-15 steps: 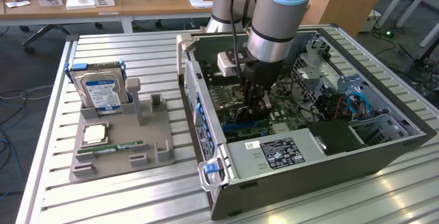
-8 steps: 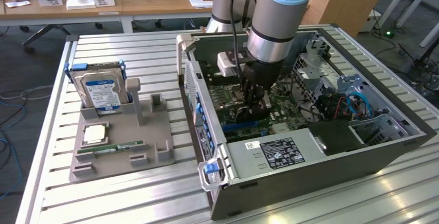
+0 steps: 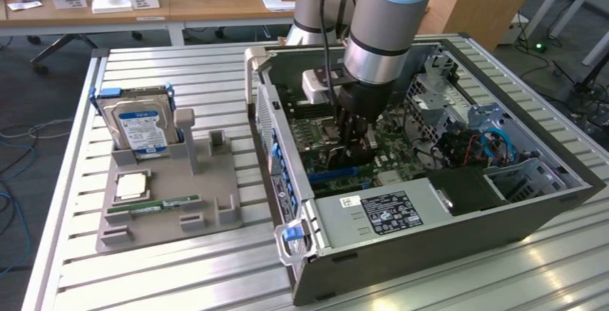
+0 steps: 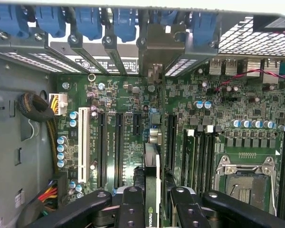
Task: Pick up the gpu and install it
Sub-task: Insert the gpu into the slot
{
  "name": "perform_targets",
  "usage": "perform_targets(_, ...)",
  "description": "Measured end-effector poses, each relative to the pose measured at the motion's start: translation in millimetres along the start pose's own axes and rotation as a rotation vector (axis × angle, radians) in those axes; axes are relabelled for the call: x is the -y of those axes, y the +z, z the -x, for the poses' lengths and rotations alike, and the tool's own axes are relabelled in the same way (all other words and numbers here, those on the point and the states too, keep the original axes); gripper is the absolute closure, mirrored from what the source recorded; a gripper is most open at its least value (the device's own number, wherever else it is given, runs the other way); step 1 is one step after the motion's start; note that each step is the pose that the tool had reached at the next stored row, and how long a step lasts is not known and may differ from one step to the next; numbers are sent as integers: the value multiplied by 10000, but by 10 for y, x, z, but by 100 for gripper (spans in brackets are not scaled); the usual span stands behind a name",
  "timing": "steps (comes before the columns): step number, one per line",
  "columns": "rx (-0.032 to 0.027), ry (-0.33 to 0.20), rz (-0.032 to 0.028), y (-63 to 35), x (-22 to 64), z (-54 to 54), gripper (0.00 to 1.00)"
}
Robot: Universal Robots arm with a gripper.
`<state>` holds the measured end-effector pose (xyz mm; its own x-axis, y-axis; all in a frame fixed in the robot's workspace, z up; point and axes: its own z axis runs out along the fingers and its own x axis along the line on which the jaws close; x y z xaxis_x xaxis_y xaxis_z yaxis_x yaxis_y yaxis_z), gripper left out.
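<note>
Here the tool (image 4: 159, 211) is inside the open computer case (image 3: 533, 204), its black fingers (image 4: 133, 209) closed to a narrow gap on the gpu (image 4: 152, 175). They pinch the card by its two flat faces, so it is seen edge-on. The card hangs straight ahead of the tool, over the green motherboard (image 4: 133, 104) and in line with the long black slots (image 4: 118, 147). I cannot tell whether its contact edge has entered one

I judge the gpu light and stiff but fragile: a thin rigid board with fine soldered parts, so it wants holding on its bare faces or outer edges, squarely, without twisting. Its smooth black face may slip under a weak pinch

The motherboard is matte green, crowded with silver-capped cylinders. A white slot (image 4: 84, 142) lies to one side of the tool and a shiny metal processor socket (image 4: 242, 183) to the other. Blue plastic latches (image 4: 90, 21) line the perforated steel wall beyond the card

Well away from the tool, on the ribbed metal bench (image 3: 142, 282), a grey moulded holder (image 3: 219, 182) carries a silver hard drive (image 3: 141, 125) and a narrow green memory stick (image 3: 152, 206)
</note>
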<state>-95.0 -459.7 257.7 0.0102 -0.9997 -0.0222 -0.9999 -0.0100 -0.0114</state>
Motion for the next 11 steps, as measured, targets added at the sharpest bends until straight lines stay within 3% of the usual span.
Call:
perform_targets(5,0,0,-6,1,3,0,74)
perform_targets(9,-1,-5,-126,6,4,0,74)
perform_targets(11,-1,-5,-134,6,2,0,74)
